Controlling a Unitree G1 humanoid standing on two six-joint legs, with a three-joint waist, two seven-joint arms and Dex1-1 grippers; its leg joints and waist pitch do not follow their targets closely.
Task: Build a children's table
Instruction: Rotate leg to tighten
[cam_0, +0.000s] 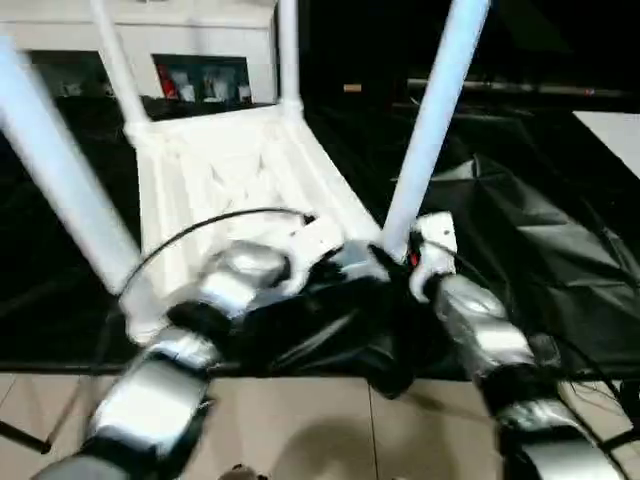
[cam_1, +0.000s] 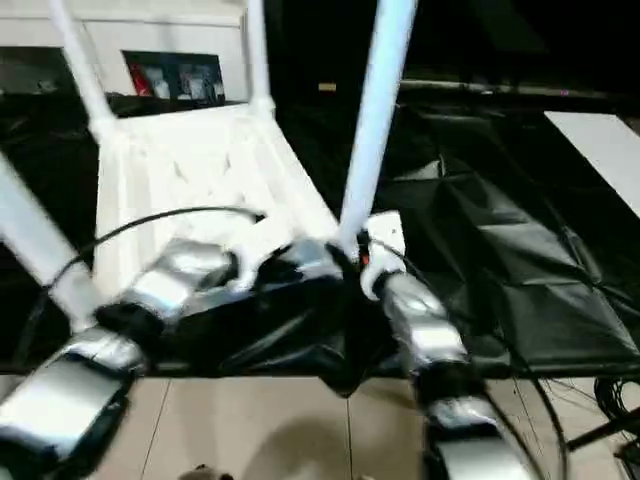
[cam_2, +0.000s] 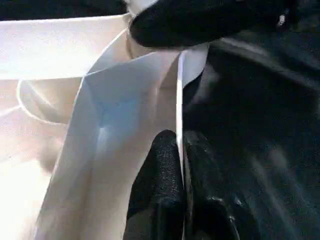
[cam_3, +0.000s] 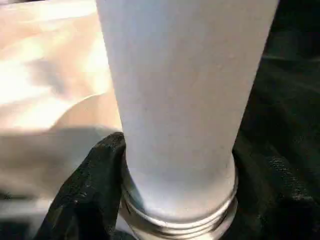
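Black sheeting (cam_0: 560, 250) covers the bench beneath the upturned table top (cam_0: 240, 175), ribs up, with 4 legs rising from its corners. Left gripper (cam_2: 181, 165) is clenched on the top's thin rim beside the near socket. Right gripper (cam_3: 175, 200) grasps the near leg (cam_0: 432, 125) at its base; its long axis leans up and away. Seating appears underway; next calls for letting go, regripping and screwing the leg further in.
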